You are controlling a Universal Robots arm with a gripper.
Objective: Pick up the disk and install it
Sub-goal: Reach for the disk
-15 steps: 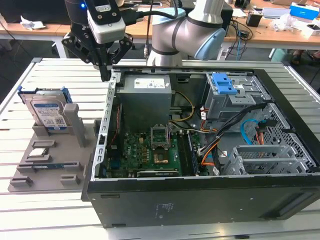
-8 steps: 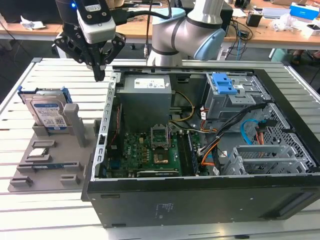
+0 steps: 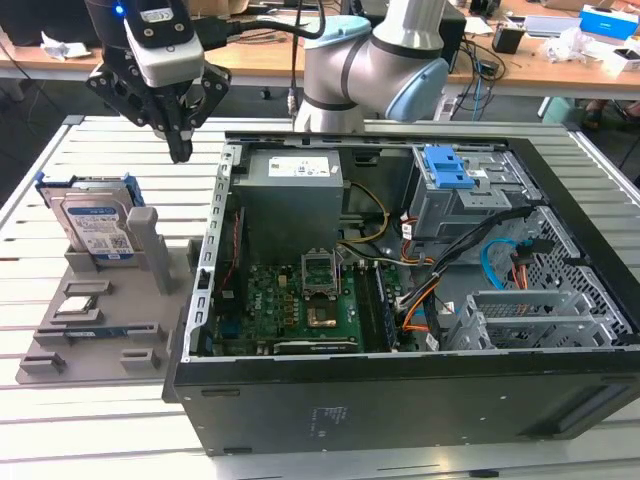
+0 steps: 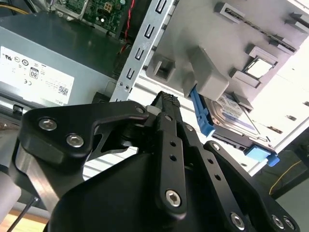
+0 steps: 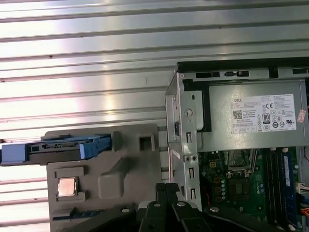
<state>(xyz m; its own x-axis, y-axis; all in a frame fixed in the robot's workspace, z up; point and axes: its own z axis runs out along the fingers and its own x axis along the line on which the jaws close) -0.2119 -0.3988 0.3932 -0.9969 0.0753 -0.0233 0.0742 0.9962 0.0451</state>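
Note:
The disk [image 3: 95,225], a silver drive with a white-and-blue label and blue side rails, stands on edge in a grey holder [image 3: 100,330] at the exterior view's left. My gripper [image 3: 180,150] hangs above the slatted table between the holder and the open computer case [image 3: 400,400], a little behind and to the right of the disk. Its fingers are shut with nothing between them. In the second wrist view the fingertips [image 4: 166,102] meet, with the disk [image 4: 231,113] beyond them. The first wrist view shows the disk [image 5: 63,147] edge-on, away from the gripper [image 5: 166,187].
Inside the case sit a grey power supply [image 3: 295,195], the motherboard [image 3: 300,300], a drive cage with a blue clip [image 3: 447,168] and loose cables [image 3: 500,260]. The holder also carries a small chip [image 5: 66,187]. A cluttered desk [image 3: 560,55] runs behind the table.

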